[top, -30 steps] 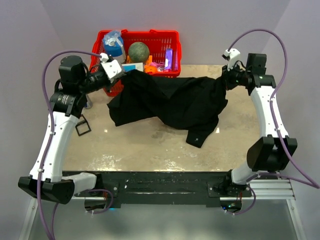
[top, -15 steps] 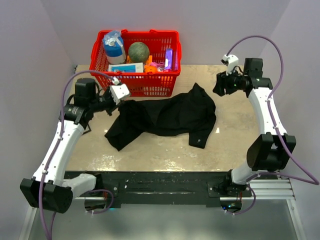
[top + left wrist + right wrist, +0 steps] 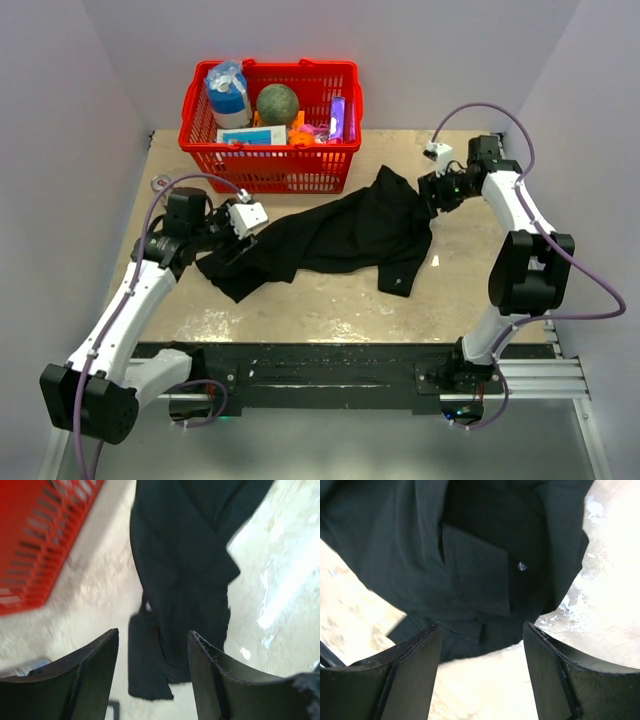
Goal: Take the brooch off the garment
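Observation:
The garment [image 3: 340, 235], a black shirt, lies crumpled across the middle of the table. My left gripper [image 3: 238, 238] hovers over its left end, open and holding nothing; in the left wrist view [image 3: 153, 631] the black cloth [image 3: 185, 570] lies below the fingers. My right gripper [image 3: 424, 194] is at the shirt's right edge, also open and holding nothing [image 3: 482, 625], with the folded cloth [image 3: 470, 555] beneath it. A small pale round spot [image 3: 521, 566] shows on the fabric; I cannot tell whether it is the brooch or a button.
A red basket [image 3: 270, 172] with a carton, a green ball and other items stands at the back, just behind the shirt's left part; its wall shows in the left wrist view [image 3: 40, 545]. A small white scrap [image 3: 433, 260] lies right of the shirt.
Both grippers have opened and let go of the shirt. It was held stretched above the table and now lies slumped on it. Both arms have come down and inward.

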`<state>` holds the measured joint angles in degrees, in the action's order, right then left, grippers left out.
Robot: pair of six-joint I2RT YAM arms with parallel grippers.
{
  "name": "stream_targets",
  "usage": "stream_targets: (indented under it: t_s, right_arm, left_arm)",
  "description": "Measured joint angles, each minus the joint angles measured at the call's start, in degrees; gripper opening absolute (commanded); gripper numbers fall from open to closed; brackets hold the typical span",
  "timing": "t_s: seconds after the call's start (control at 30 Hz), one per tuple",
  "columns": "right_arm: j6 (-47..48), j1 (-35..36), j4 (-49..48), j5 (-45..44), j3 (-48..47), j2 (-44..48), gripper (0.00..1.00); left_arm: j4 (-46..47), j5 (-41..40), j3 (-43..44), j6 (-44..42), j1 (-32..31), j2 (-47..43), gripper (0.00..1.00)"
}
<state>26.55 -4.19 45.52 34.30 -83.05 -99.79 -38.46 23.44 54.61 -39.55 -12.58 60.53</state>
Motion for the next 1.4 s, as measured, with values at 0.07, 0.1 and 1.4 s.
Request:
stream_targets:
  t_s: [0.07,0.1,1.4]
  right_arm:
    - [3.63,0.11,1.49,-0.17,0.02,-0.57,0.67]
    - [6.16,0.28,2.16,-0.39,0.02,-0.70,0.66]
    - [45.18,26.29,13.18,-13.35,1.40,10.45,0.00]
  left_arm:
    - [2.69,1.05,-0.92,-0.02,-1.97,-1.81,0.62]
    - [3.54,1.95,-1.79,-0.68,-2.97,-2.97,0.61]
    - [14.40,-4.98,-15.65,-5.73,-7.34,4.31,0.21]
